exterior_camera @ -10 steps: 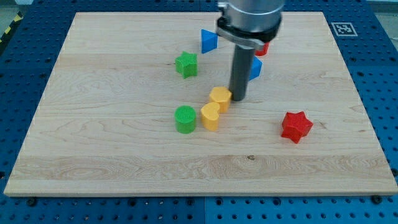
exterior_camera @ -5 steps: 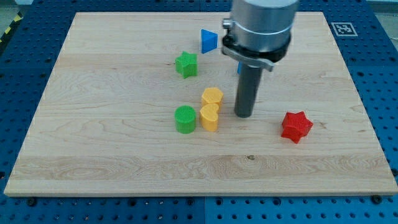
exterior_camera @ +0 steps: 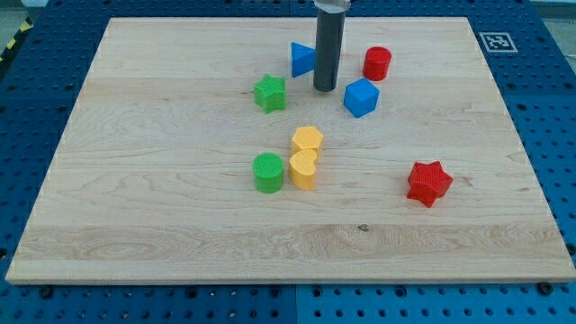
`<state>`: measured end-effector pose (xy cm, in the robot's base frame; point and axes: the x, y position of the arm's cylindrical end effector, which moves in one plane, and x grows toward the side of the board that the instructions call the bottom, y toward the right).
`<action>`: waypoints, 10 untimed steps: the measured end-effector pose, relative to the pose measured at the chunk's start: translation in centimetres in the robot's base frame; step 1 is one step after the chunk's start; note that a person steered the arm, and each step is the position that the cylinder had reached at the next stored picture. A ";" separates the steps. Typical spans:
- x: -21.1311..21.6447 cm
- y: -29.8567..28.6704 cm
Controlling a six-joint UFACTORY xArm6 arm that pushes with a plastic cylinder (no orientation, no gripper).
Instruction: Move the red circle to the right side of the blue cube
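In the camera view, our tip (exterior_camera: 325,88) carries no gripper and holds nothing. It rests just right of the blue triangle (exterior_camera: 302,59). The red circle (exterior_camera: 377,63) lies to its upper right, the blue cube (exterior_camera: 361,97) to its right, just below the circle.

Pale wooden board (exterior_camera: 162,180), matt grain; red circle (exterior_camera: 377,63) ridged plastic.

No readable words or numbers appear; only a black-and-white square marker (exterior_camera: 497,41) sits at the counter's (exterior_camera: 162,225) top right corner.
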<state>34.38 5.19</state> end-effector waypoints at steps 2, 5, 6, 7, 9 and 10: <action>-4.9 3.7; -5.9 6.8; -6.9 8.0; -7.0 8.9; -4.9 8.9; -2.7 8.9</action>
